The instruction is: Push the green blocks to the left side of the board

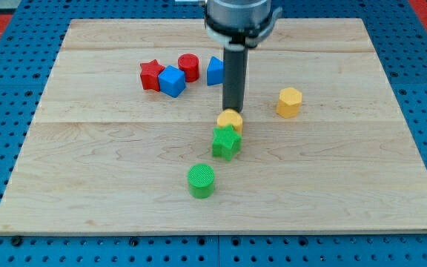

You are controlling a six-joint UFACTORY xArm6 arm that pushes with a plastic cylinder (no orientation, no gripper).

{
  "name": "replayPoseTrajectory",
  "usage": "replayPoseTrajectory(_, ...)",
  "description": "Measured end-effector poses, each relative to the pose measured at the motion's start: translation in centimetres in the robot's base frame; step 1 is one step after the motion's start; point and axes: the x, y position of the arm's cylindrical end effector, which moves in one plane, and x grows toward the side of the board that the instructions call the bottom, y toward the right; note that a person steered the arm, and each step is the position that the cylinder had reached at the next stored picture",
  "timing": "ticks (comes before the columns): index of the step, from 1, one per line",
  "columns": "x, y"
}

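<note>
1. Green star block (pixel 227 142) sits mid-board, touching the yellow block (pixel 230 120) just above it; green cylinder (pixel 201 181) is below-left, apart from both.
2. Both look like light, rigid pieces that will likely slide easily on the smooth wooden board (pixel 87 208). Push on their right faces. The star's points may make it rotate off line.
3. My tip (pixel 233 111) is just behind the yellow block; its very end is partly hidden. No jaws, only a rod.
4. Blue block (pixel 214 71) is just left of the rod, and its triangular shape is clear. Red star (pixel 151 75), blue cube (pixel 173 81), red cylinder (pixel 189 67) and yellow hexagonal block (pixel 289 101) are well clear.
</note>
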Motion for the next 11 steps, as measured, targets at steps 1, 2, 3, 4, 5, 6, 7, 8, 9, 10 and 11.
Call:
replayPoseTrajectory(1, 2.5, 0.9)
replayPoseTrajectory(2, 4.8, 2.0)
replayPoseTrajectory(3, 6.3, 2.0)
replayPoseTrajectory(4, 7.6, 5.3)
replayPoseTrajectory(5, 10.2, 6.8)
replayPoseTrajectory(6, 11.8, 3.2)
replayPoseTrajectory(7, 12.1, -0.3)
replayPoseTrajectory(8, 12.1, -1.6)
replayPoseTrajectory(9, 12.1, 0.4)
replayPoseTrajectory(10, 10.5, 5.8)
replayPoseTrajectory(11, 10.1, 2.8)
